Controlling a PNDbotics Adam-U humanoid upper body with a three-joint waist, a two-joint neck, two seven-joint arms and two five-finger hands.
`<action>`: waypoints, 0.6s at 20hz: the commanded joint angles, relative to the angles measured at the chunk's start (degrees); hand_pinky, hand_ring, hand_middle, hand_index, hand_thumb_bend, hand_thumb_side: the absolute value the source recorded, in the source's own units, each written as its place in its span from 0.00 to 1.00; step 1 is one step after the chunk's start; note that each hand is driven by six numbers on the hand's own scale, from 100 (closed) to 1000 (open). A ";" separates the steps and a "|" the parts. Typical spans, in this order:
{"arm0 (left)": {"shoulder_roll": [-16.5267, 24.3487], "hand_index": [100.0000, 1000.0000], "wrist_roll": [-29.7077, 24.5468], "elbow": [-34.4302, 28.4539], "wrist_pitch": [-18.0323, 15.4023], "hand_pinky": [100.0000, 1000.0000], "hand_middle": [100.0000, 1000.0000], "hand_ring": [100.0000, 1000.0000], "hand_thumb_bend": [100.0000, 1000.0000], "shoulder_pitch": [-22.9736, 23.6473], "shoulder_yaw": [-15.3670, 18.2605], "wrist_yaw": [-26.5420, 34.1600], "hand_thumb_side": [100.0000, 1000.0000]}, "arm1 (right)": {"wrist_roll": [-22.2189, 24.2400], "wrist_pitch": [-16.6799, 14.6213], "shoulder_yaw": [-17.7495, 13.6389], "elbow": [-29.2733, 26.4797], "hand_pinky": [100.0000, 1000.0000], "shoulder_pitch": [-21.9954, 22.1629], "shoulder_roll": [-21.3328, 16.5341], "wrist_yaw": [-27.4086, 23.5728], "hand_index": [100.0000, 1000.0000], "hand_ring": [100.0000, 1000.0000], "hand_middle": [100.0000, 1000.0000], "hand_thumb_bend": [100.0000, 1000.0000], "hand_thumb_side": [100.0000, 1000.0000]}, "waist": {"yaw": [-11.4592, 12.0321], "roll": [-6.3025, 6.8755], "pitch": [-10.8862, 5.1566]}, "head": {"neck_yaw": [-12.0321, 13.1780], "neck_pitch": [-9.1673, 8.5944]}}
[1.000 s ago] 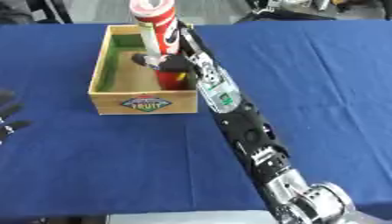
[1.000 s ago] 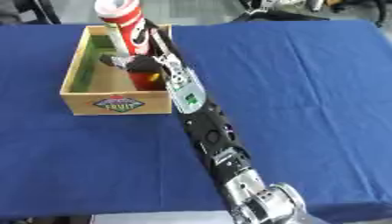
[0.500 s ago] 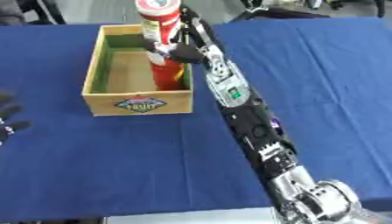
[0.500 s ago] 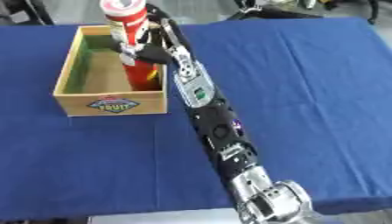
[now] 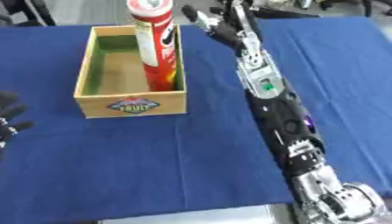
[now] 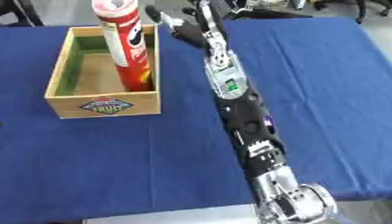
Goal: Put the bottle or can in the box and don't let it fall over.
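Can [image 5: 155, 43] upright in box [image 5: 131, 106], right side, near desk [image 5: 153, 166] far edge. Right robot hand [image 5: 216, 27] beside it, fingers apart, empty. Left robot hand [image 5: 9, 118] open at left edge.

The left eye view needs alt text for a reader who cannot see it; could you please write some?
A tall red crisp can stands upright in the near right corner of a wooden fruit box on a blue tablecloth. The right robot hand hovers open beside the can, apart from it. The left robot hand hovers open at the left edge.
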 commanded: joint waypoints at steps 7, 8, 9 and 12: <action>2.24 0.94 1.41 -1.26 0.02 0.76 0.89 0.89 0.29 -0.18 1.37 -0.10 0.80 | 2.63 1.56 -1.25 -5.34 0.80 5.46 -8.77 -6.12 0.93 0.90 0.91 0.67 0.39 | -3.18 -0.55 -0.82 | 3.15 -0.07; 2.21 0.94 1.50 -1.24 0.08 0.76 0.89 0.89 0.29 -0.21 1.33 -0.06 0.80 | 3.04 1.55 -1.64 -5.94 0.80 6.98 -10.18 -7.00 0.93 0.90 0.91 0.66 0.39 | -3.36 -0.55 -0.82 | 3.30 -0.07; 2.18 0.94 1.55 -1.22 0.12 0.76 0.89 0.89 0.29 -0.20 1.31 -0.02 0.80 | 3.33 1.49 -2.07 -6.59 0.80 8.53 -11.18 -7.92 0.93 0.90 0.91 0.66 0.39 | -3.56 -0.53 -0.82 | 3.52 -0.07; 2.18 0.94 1.81 -1.20 0.18 0.76 0.89 0.89 0.29 -0.03 1.42 0.02 0.80 | 3.95 1.11 -3.24 -9.54 0.79 13.34 -12.43 -10.85 0.93 0.89 0.90 0.64 0.40 | -4.01 -0.49 -0.96 | 3.99 -0.07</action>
